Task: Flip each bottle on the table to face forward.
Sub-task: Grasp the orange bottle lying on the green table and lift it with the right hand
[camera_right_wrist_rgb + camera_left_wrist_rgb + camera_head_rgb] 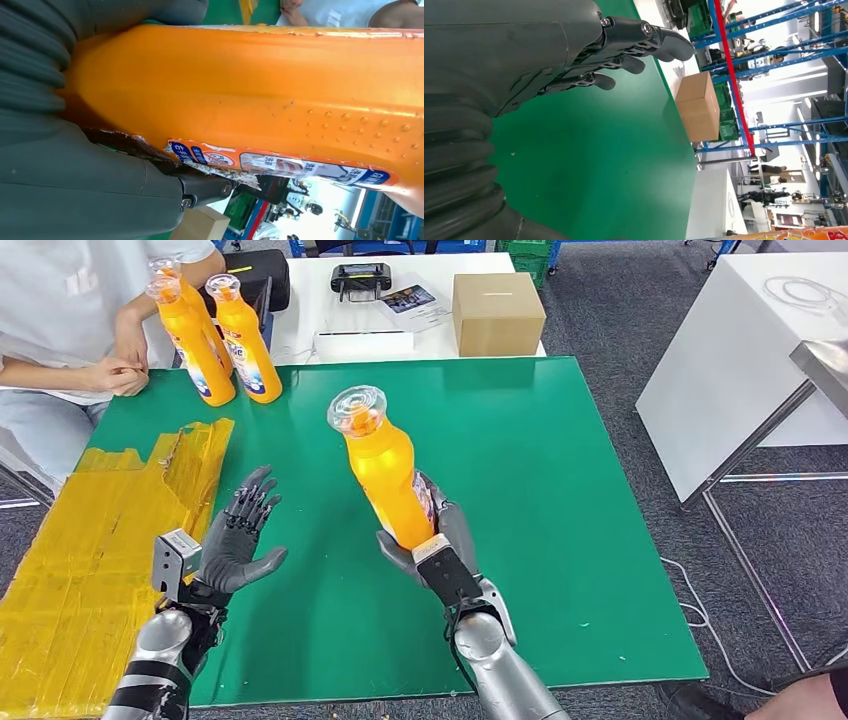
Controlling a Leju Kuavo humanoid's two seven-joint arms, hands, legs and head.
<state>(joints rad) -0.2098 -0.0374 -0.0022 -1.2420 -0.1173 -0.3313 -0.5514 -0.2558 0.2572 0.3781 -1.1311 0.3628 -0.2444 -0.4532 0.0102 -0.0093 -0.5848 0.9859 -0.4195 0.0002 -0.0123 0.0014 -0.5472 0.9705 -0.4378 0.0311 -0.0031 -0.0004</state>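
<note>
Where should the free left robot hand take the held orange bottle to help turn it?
Probably the upper body of the orange bottle, just below the cap, from its left side. The right robot hand already grips the lower body, and the open left robot hand sits on that side.

The right hand (432, 540) wraps the base of the bottle (385, 475), so the bottle's bottom end is hidden in the head view. Its label (280, 165) is torn and the print is too small to read. In the right wrist view the bottle runs off the picture's edge. The person (80, 330) at the worktop (560, 490) is cut off by the frame. A third bottle (172, 275) is mostly hidden behind its neighbour.
</note>
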